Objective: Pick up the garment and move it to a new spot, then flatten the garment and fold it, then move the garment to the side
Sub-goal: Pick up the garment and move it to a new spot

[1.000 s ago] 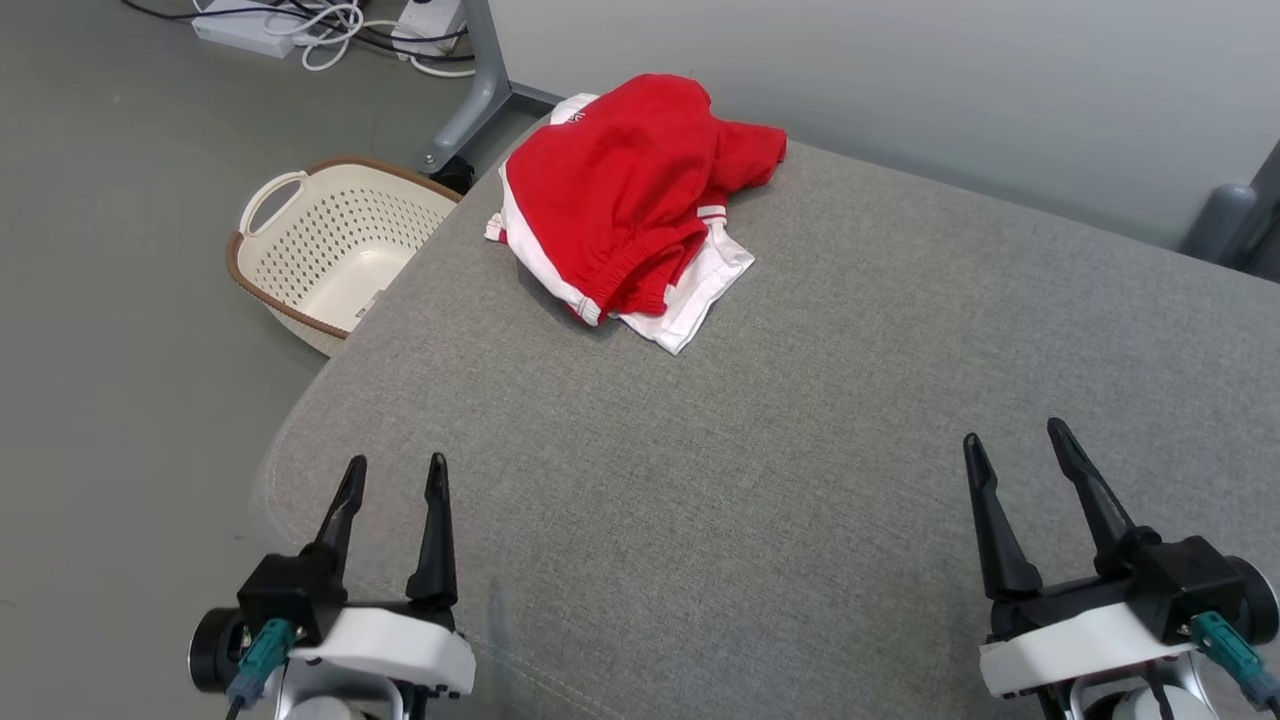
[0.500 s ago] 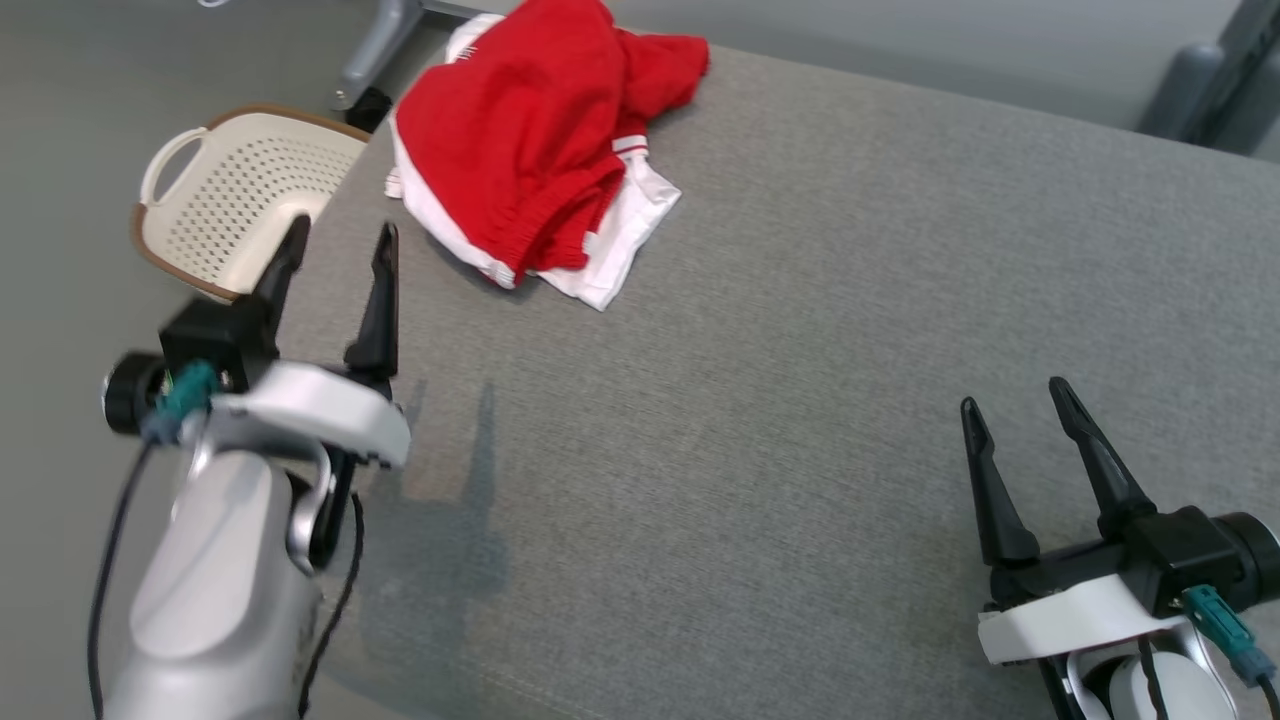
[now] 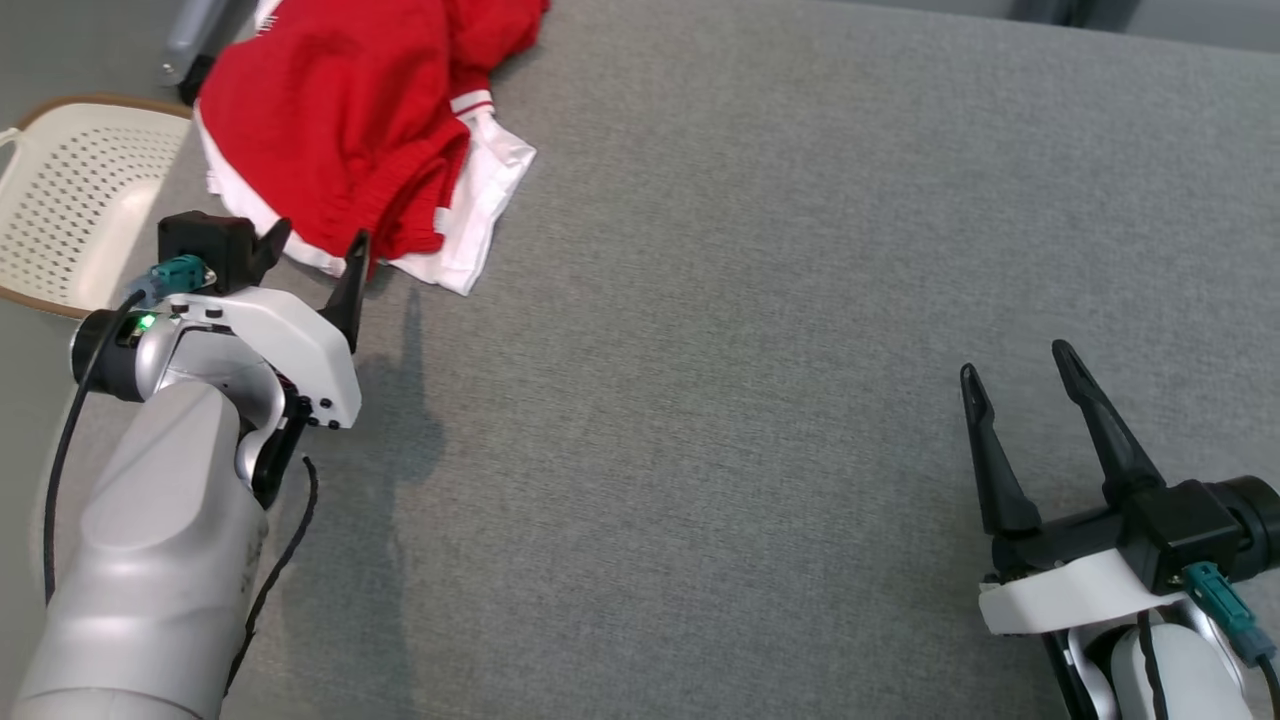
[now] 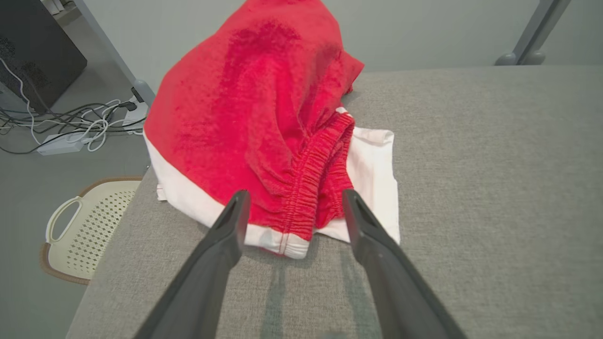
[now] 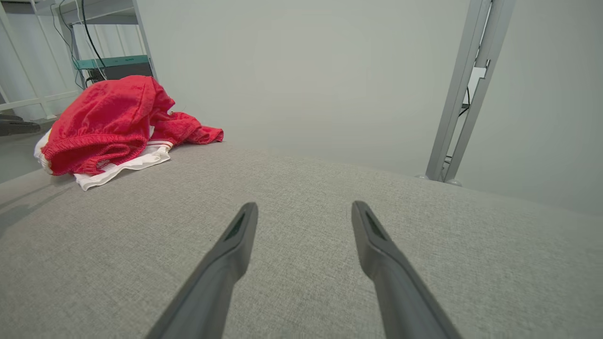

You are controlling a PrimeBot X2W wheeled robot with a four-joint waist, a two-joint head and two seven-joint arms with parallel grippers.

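Left pincer (image 3: 320, 236) now reaches the garment (image 3: 340, 120) | jaws wide, empty | soft, light; I'd pinch the waistband (image 4: 313, 183) between them.

Lab-like test room, bare grey wall (image 5: 306, 70), metal frame post (image 5: 466, 84), floor power strip (image 4: 59, 148) (tangled cables (image 4: 94, 125))

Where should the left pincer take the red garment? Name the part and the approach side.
Best bet: the ribbed red waistband, the bunched edge nearest the open left pincer. Come in low from the robot's side along the grey surface: that thick fold of the garment juts toward the fingers, lined up with their gap.
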